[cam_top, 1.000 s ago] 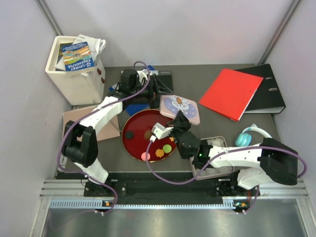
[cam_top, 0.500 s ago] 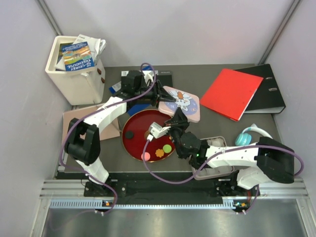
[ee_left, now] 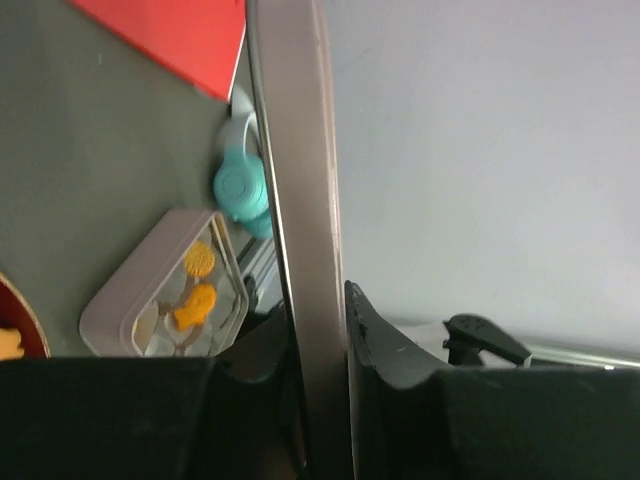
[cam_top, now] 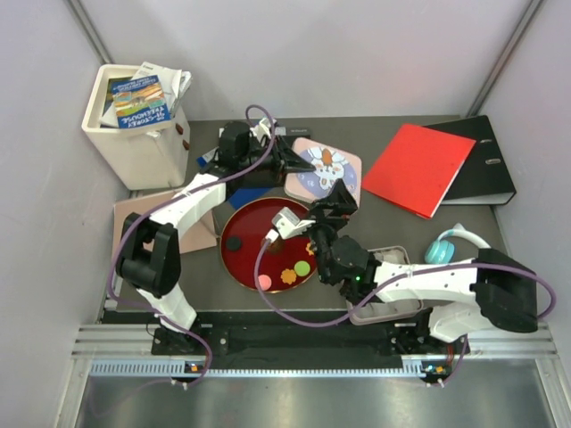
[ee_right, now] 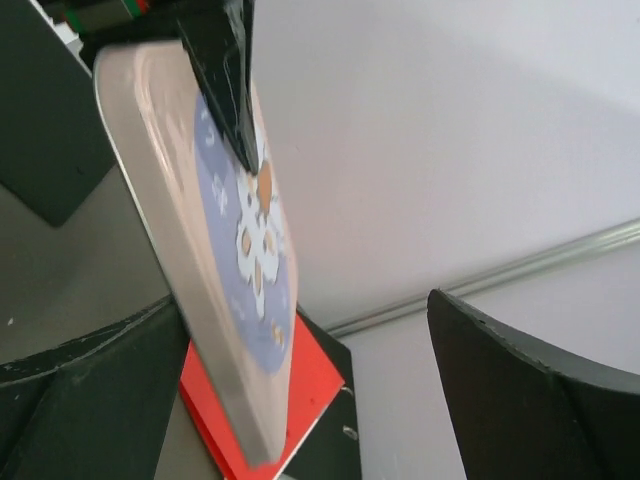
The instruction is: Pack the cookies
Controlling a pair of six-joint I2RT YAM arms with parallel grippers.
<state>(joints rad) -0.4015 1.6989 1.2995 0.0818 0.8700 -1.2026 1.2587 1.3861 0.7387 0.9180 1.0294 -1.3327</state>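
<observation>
The right claw (cam_top: 339,201) has let go of the lid (cam_top: 326,168) and now gapes wide just beside it. Nearest us, the open tin (ee_left: 100,320) holds a few orange cookies (ee_left: 197,262). More lie on the red plate (cam_top: 245,218). Farther back, well above the tabletop (cam_top: 375,147), the left claw (cam_top: 287,165) pinches the lid's edge narrowly, and we see it steeply tilted.

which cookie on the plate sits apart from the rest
The black cookie, alone at the left of the red plate; the pink cookie, orange cookie and green cookie bunch at its near edge.
</observation>
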